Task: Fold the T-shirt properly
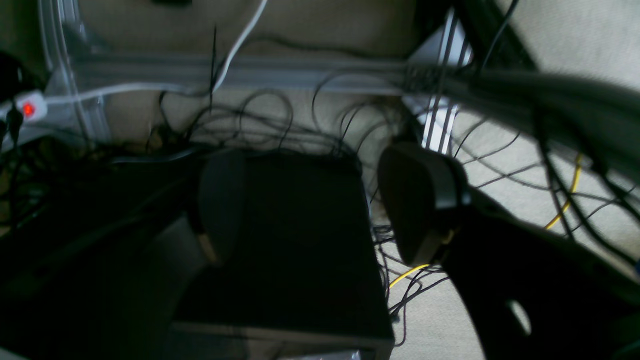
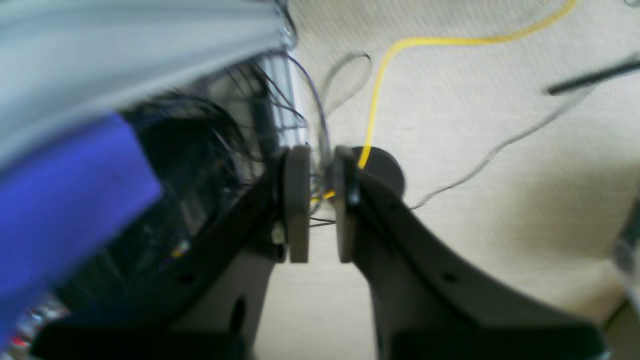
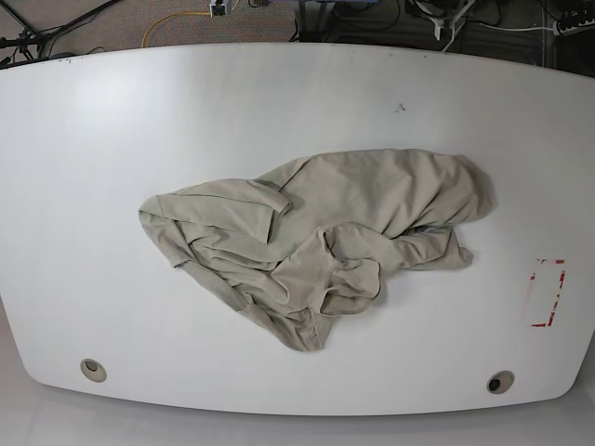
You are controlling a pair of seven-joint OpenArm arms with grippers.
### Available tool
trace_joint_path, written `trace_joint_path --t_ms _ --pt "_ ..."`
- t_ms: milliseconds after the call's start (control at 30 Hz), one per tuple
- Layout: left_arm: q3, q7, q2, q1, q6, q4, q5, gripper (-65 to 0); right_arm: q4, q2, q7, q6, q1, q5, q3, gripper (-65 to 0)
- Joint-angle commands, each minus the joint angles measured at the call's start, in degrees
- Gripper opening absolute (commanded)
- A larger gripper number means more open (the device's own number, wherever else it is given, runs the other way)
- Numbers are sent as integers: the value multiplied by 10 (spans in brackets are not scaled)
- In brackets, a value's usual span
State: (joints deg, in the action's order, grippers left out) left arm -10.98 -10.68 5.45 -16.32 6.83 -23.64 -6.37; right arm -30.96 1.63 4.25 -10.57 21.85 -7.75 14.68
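1 crumpled T-shirt (image 3: 316,237) lies alone on white table (image 3: 112,139).

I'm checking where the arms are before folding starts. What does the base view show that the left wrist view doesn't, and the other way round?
Only the base view shows the T-shirt, crumpled in a heap on the white table, with a red-outlined rectangle near one edge; only the tip of an arm appears, at the top edge. Only the left wrist view shows the left gripper up close, its jaws wide apart and empty, above a dark box. Both show loose cables on a carpeted floor.
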Motion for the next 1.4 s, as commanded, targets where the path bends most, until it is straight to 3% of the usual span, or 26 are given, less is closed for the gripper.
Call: trace_joint_path --t_ms 0,767,1100,1367 --pt "-1 -4 3 -8 -2 4 0 -226 1 2 4 -5 8 1 2 -576" --pt "-2 -19 0 -67 -2 -111 6 -232 -22 16 4 -14 16 2 -1 -576" --pt "-5 -59 2 -103 11 -121 9 -231 -126 24 10 -13 80 -1 -1 -577" --pt "-5 -53 2 -113 3 -137 8 -231 -189 31 6 -10 116 5 -2 -577"
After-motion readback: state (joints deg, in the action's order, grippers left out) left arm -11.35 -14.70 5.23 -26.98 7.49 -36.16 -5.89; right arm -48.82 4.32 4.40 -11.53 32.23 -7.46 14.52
